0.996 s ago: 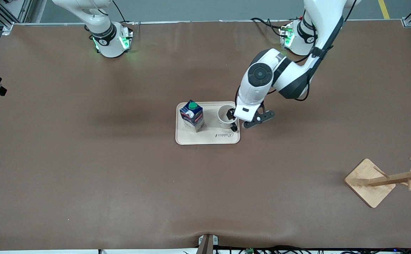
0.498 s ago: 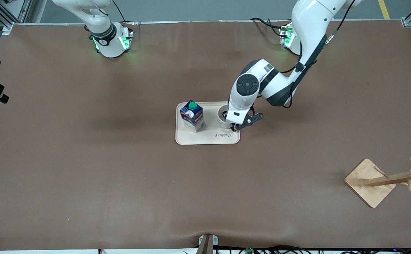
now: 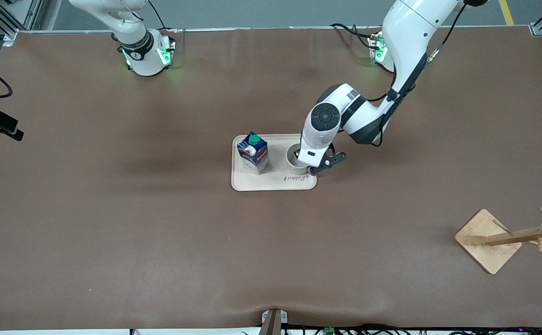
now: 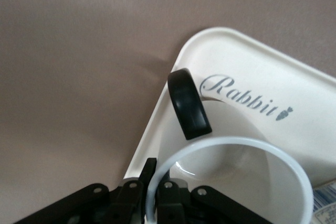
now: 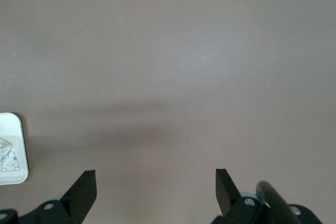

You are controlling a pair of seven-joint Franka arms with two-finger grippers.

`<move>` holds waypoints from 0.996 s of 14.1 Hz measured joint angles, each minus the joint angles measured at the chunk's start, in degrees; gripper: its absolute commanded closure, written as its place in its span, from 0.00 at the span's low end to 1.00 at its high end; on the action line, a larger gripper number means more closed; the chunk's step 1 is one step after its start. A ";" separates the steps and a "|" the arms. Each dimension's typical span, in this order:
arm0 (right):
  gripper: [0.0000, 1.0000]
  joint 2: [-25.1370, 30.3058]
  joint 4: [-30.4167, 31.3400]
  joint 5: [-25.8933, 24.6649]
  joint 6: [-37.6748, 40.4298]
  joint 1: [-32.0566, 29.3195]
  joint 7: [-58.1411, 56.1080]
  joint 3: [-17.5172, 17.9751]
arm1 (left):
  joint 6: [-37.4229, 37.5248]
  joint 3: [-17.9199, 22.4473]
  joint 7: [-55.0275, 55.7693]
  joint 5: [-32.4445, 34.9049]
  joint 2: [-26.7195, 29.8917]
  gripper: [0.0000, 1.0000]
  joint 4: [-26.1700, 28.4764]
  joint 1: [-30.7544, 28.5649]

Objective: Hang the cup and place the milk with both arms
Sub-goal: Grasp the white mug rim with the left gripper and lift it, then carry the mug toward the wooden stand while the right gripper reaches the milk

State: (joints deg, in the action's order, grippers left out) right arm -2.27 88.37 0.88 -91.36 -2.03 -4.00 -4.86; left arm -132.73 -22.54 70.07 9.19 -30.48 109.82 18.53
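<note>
The white cup (image 3: 292, 157) stands on the cream tray (image 3: 275, 184), at the tray's end nearer the left arm. My left gripper (image 3: 304, 164) is shut on the cup's rim (image 4: 231, 144), one finger inside the wall and one outside. Its black loop handle (image 4: 189, 103) sticks out beside the fingers. The dark-blue milk (image 3: 253, 152) carton with a green cap stands upright on the same tray, toward the right arm's end. My right gripper (image 5: 156, 182) hangs open over bare table near the right arm's end, holding nothing.
A wooden cup rack (image 3: 490, 239) with pegs stands near the front camera at the left arm's end. The tray's printed "Rabbit" corner (image 4: 247, 98) lies by the cup's handle. A white tray corner (image 5: 11, 150) shows in the right wrist view.
My left gripper came down onto the cup and closed on its rim. The left arm's elbow shifted toward the tray. The cup shifted slightly toward the tray's printed "Rabbit" edge; the milk stays where it was.
</note>
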 measured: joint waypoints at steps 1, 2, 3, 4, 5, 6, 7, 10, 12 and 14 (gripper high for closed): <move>0.00 -0.24 0.11 0.24 0.60 0.08 0.00 0.08 | 0.00 0.08 0.00 0.51 0.10 1.00 -0.30 -0.20; 0.00 -0.38 0.35 1.21 1.08 0.17 0.00 0.12 | 0.00 0.16 0.00 0.71 0.38 1.00 -0.60 -0.42; 0.00 -0.45 0.77 3.15 1.14 0.23 0.00 0.15 | 0.07 0.25 0.00 0.76 0.82 1.00 -0.98 -0.63; 0.00 -0.55 1.25 5.60 1.14 0.27 0.00 0.17 | 0.47 0.33 0.00 0.77 1.50 1.00 -1.60 -0.86; 0.00 -0.90 1.61 7.73 1.06 0.29 0.01 0.18 | 1.55 0.41 0.00 1.04 2.41 1.00 -2.45 -1.14; 0.00 -1.58 1.71 9.36 0.65 0.30 0.01 0.19 | 3.20 0.43 -0.01 1.93 3.58 1.00 -3.48 -1.43; 0.00 -2.30 1.73 10.19 -0.03 0.41 0.01 0.24 | 5.00 0.44 -0.03 2.98 4.93 1.00 -4.54 -1.76; 0.00 -3.60 1.76 10.76 -0.82 2.47 1.06 0.49 | 8.84 0.51 -4.01 3.99 9.31 1.00 -6.61 -4.24; 0.00 -4.48 1.85 10.81 -0.84 4.34 1.55 0.60 | 9.40 0.55 -10.55 4.11 12.29 1.00 -6.71 -7.65; 0.00 -5.37 1.93 10.84 -1.17 6.45 2.96 0.63 | 10.99 0.59 -18.84 4.12 15.45 1.00 -6.75 -11.85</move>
State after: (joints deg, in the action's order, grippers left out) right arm -7.64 90.30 11.72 -92.53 4.42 -1.04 -4.23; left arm -121.75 -21.96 51.23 13.31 -15.03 103.07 6.67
